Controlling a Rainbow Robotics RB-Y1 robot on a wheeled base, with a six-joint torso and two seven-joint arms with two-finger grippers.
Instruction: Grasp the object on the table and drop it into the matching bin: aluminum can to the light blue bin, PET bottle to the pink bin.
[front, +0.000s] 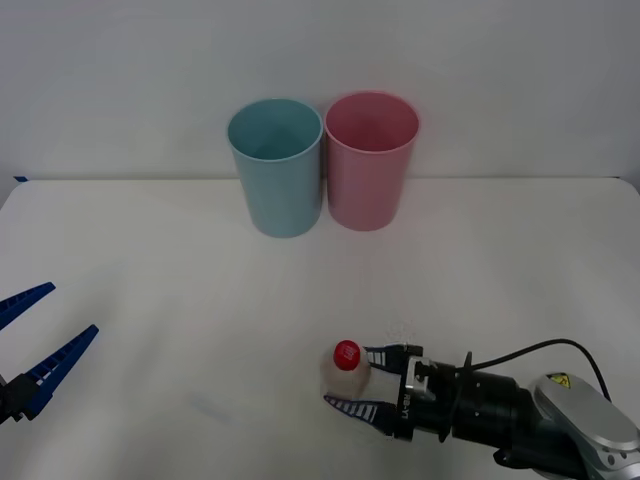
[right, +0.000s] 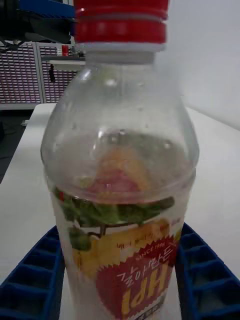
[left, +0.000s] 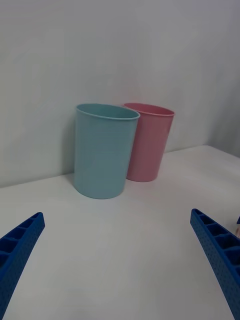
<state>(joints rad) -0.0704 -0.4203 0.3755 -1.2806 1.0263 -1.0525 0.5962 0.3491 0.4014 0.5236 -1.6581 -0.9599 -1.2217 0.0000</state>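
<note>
The PET bottle (front: 345, 368), small and clear with a red cap and a colourful label, stands upright on the white table (front: 180, 300) near its front edge. My right gripper (front: 348, 377) reaches in from the right, closing around the bottle's lower body. In the right wrist view the bottle (right: 120, 165) sits between the blue fingers (right: 35, 280), which are closing in on its sides. The light blue bin (front: 276, 166) and the pink bin (front: 369, 159) stand side by side at the back of the table. My left gripper (front: 72, 309) hangs open at the left edge, holding nothing.
From the left wrist, the light blue bin (left: 104, 150) and pink bin (left: 149, 141) stand before a plain white wall. A broad stretch of bare white table lies between the bottle and the bins.
</note>
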